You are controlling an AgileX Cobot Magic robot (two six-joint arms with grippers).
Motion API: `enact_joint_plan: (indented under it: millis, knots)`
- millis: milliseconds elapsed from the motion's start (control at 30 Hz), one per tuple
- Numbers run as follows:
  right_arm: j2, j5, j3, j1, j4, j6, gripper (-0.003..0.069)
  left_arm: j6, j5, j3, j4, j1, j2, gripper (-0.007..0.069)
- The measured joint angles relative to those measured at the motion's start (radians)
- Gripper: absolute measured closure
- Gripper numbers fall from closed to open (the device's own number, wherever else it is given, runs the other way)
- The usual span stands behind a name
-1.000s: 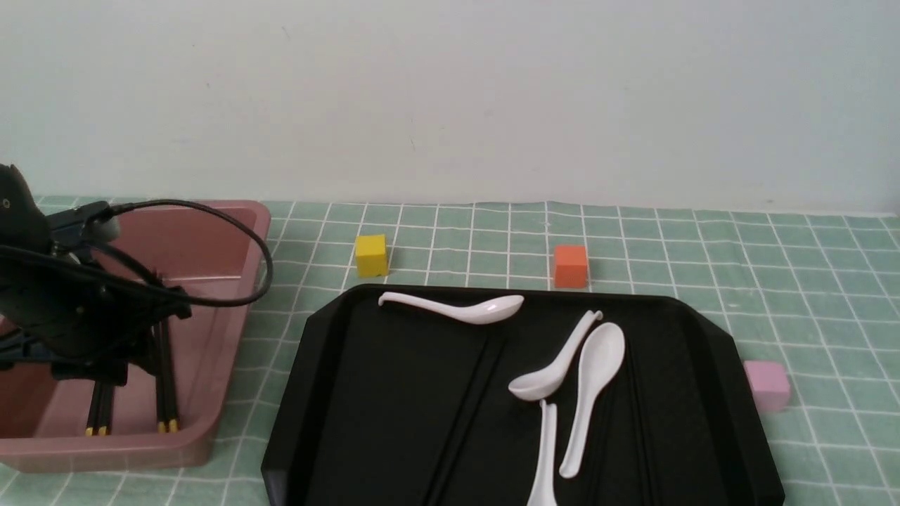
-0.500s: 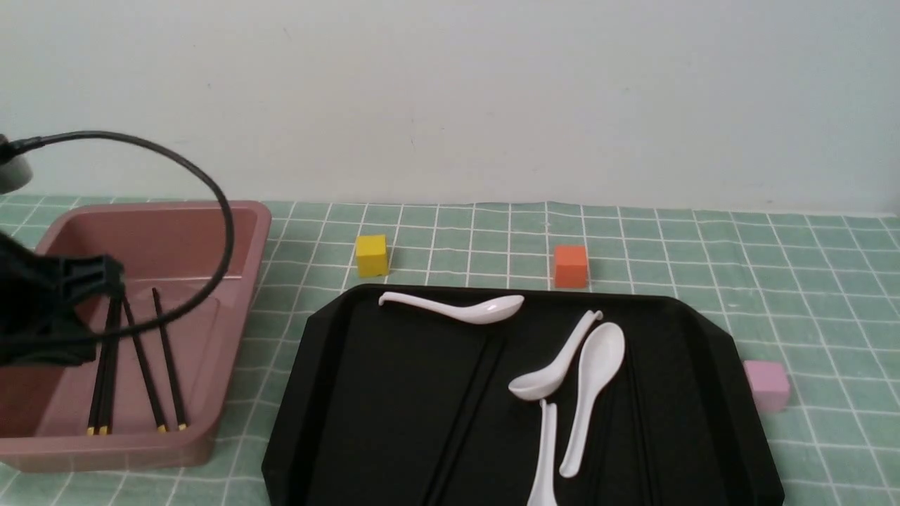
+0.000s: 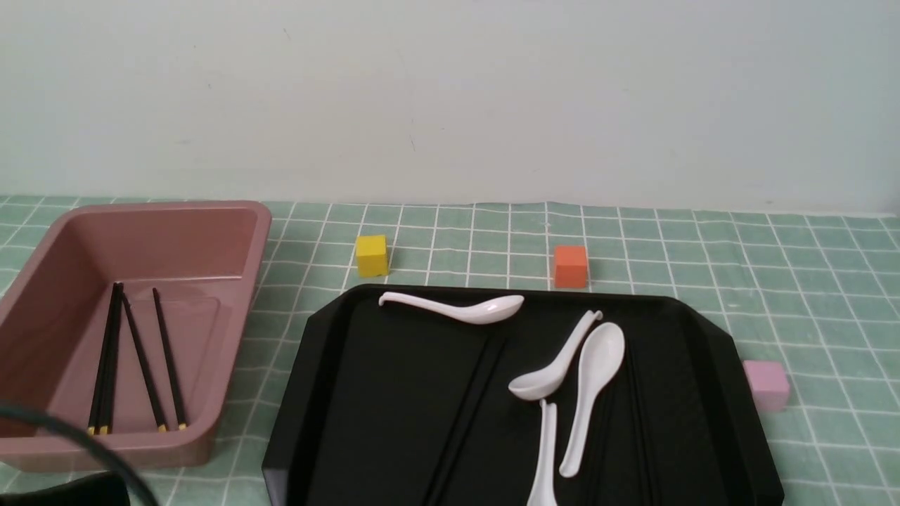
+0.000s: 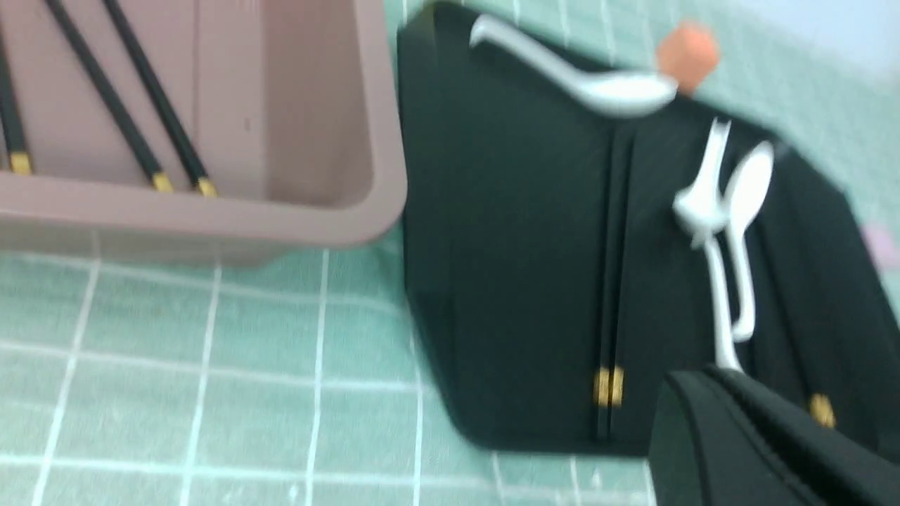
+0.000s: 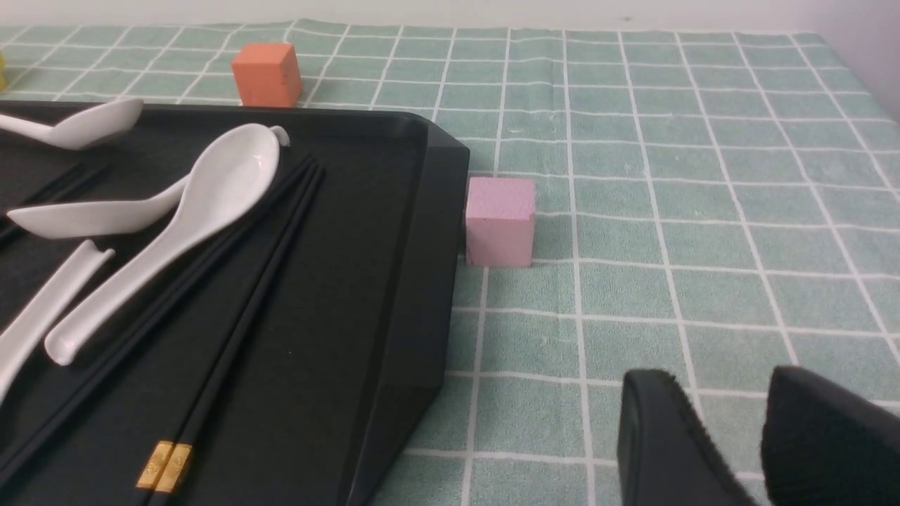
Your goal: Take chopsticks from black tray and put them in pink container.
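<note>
Left gripper [image 4: 692,379] closed, empty; right gripper [image 5: 721,379] parted, empty. Chopsticks [image 3: 638,429], tray's [image 3: 738,414] four o'clock, near spoon [image 3: 595,372]: a wide grasp could snag it.

Front view: evenly lit, moderately bright, wall a flat grey-white; we can't pin the light source. Small soft highlights on the white spoons [image 3: 485,310], black tray [image 3: 394,393] mostly dark (the sticks on it nearly sink into the black). Cable [image 3: 77,436] at the lower left is soft. Left wrist view: hazy and pale, far side blurred, orange block [image 4: 688,56] fuzzy. Right wrist view: we get crisp cloth lines, gripper fingers [image 5: 668,436] blurry up close.
</note>
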State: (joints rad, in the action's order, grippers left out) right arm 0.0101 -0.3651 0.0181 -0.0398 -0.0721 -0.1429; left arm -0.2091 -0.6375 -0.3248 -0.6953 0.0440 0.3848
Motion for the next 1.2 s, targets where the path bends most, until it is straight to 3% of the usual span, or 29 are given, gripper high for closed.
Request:
enact_joint_plan:
  millis: [233,467,767,1033,1200]
  knots:
    - [0.0,0.0,0.0,0.0,0.0,0.0,0.0419,-0.021,0.036,0.048,0.004,0.0,-0.08,0.0637]
    - [0.0,0.0,0.0,0.0,0.0,0.0,0.0419,-0.084,0.05,0.05,0.107,0.0,-0.08,0.0637]
    - [0.0,0.0,0.0,0.0,0.0,0.0,0.0419,-0.049,0.135,0.119,0.151,-0.001,-0.161,0.0637]
    - [0.0,0.0,0.0,0.0,0.0,0.0,0.0419,0.325,0.27,0.297,0.52,-0.14,-0.351,0.0637]
    - [0.0,0.0,0.0,0.0,0.0,0.0,0.0419,0.42,0.289,0.349,0.601,-0.199,-0.394,0.0637]
